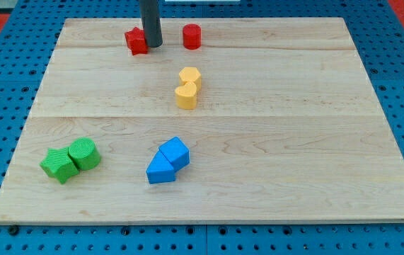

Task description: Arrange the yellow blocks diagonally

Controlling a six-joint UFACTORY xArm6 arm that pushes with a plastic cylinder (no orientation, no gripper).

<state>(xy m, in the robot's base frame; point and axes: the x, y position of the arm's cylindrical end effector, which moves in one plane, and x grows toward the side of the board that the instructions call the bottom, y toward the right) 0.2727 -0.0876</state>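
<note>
Two yellow blocks sit touching near the board's upper middle: a yellow hexagonal block (190,76) and, just below and slightly left of it, a second yellow rounded block (185,96). My rod comes down from the view's top, and my tip (152,45) rests at the right side of a red star-like block (136,40). The tip is up and to the left of the yellow blocks, well apart from them.
A red cylinder (192,36) stands right of my tip near the top edge. Two green blocks (71,159) touch at the lower left. Two blue blocks (168,161) touch at the lower middle. The wooden board (315,142) lies on a blue pegboard.
</note>
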